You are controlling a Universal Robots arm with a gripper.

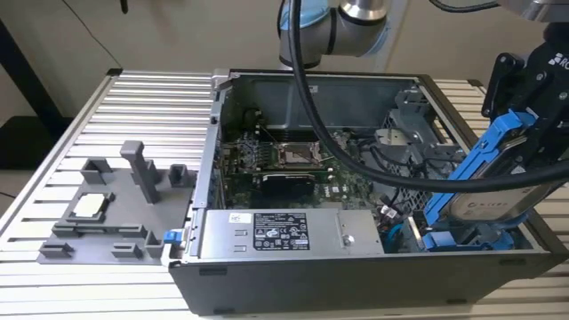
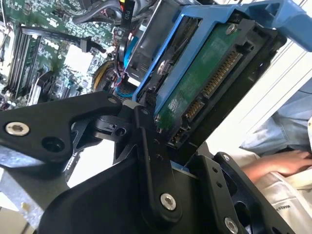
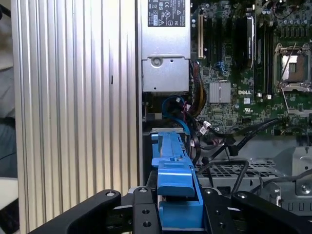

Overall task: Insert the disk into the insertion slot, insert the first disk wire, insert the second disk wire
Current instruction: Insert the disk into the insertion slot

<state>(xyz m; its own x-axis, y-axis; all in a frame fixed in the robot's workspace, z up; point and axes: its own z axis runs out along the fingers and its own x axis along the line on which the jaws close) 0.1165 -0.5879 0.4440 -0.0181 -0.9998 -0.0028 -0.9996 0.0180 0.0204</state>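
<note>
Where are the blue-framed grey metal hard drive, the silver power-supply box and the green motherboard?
Blue-framed grey metal hard drive (image 1: 494, 203): exterior view, labelled face.
Silver rectangular power-supply box (image 1: 282, 233): exterior view, top label.
Green motherboard (image 3: 231, 109): first wrist view, bare board.

An open computer case (image 1: 356, 283) on the ribbed tabletop (image 1: 142, 113) holds a green motherboard (image 1: 238, 159) and a silver power-supply box (image 1: 347, 233). A grey fixture (image 1: 98, 223) stands beside it.

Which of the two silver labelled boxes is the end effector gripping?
The disk, in its blue carrier, tilted up at the exterior view's right in the end effector. The power-supply box lies flat inside the case, untouched.
</note>
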